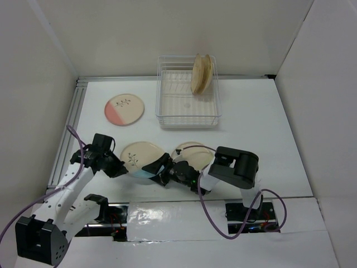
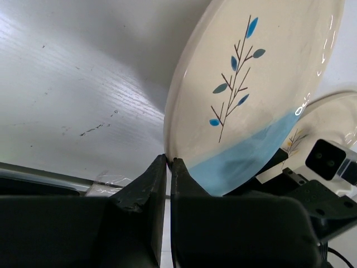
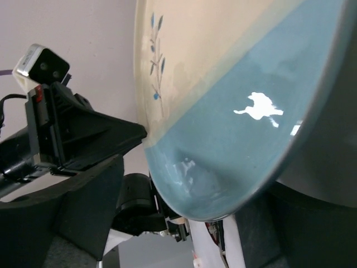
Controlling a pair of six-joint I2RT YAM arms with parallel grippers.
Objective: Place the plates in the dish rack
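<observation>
Just right of the tilted blue plate, another plate lies flat.

A robotics lab test cell: plain white panel walls box in a white surface, a metal rail lines its left edge, and purple cables loop along its near edge.

- No legible text, label, brand or number in the top, left-wrist or right-wrist view.
- Only markings seen: painted leaf sprigs on blue plate, pink plate and the plate right of the blue one. Decoration, not lettering.
</observation>
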